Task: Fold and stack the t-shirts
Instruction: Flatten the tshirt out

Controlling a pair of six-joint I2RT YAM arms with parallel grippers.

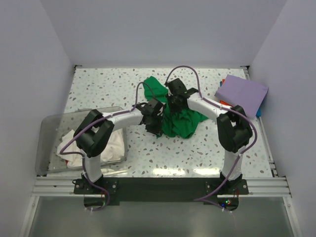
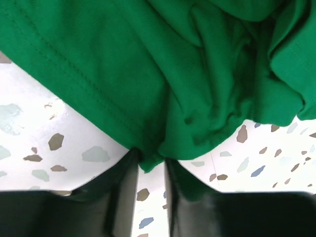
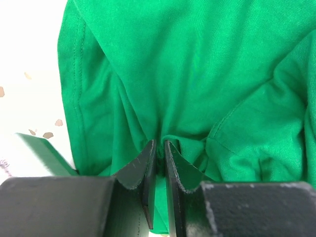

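Observation:
A bright green t-shirt (image 1: 181, 123) lies crumpled in the middle of the speckled table, between both arms. My left gripper (image 1: 159, 124) is at its left edge. In the left wrist view, a small corner of the green t-shirt (image 2: 148, 74) sits wedged between my left gripper's (image 2: 150, 159) narrowed fingertips and touches both. My right gripper (image 1: 174, 103) is over the shirt's back part. In the right wrist view it (image 3: 160, 146) is shut on a raised fold of the green cloth (image 3: 197, 64). A folded lavender t-shirt (image 1: 242, 91) lies at the back right. White t-shirts (image 1: 109, 144) lie in the bin.
A clear plastic bin (image 1: 52, 129) stands at the near left beside the left arm's base. Something red and blue (image 1: 223, 102) pokes out from under the lavender shirt. Walls close in the table on the left, back and right.

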